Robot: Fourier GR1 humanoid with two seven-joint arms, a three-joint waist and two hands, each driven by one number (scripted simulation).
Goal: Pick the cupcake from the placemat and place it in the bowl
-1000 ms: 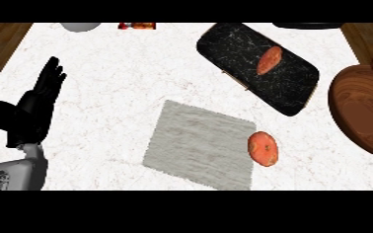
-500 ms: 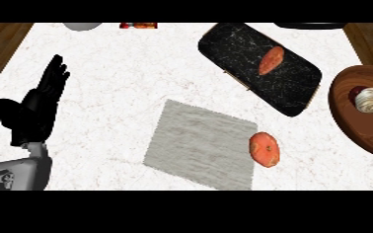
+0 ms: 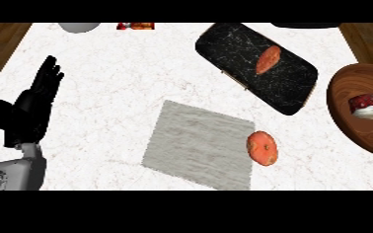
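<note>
The head view looks steeply down on a pale marbled tabletop (image 3: 131, 79). At its left edge the left hand (image 3: 33, 111) rests open, fingers straight and pointing up, holding nothing; the right hand does not show at all. Near the middle lies the grey placemat (image 3: 197, 145), set at a slant, with no cupcake on it. A round orange disc (image 3: 261, 148), perhaps a biscuit, lies at its right edge, partly over the mat. Above and to the right sits a black tray (image 3: 233, 44) carrying an oblong orange piece (image 3: 270, 59). The brown wooden bowl (image 3: 339, 98) is cut off by the right edge. Inside it, close to that edge, a small white and red thing shows, which looks like the cupcake (image 3: 361, 104). Only part of it is visible, so its pose cannot be told. By this layout the placing step seems done. As for handling, a cupcake should be light and soft, its topping easy to smear and its cake easy to crush. The sensible hold is low on the sides of the base, fingers and thumb opposite each other, keeping clear of the top and keeping it upright.
</note>
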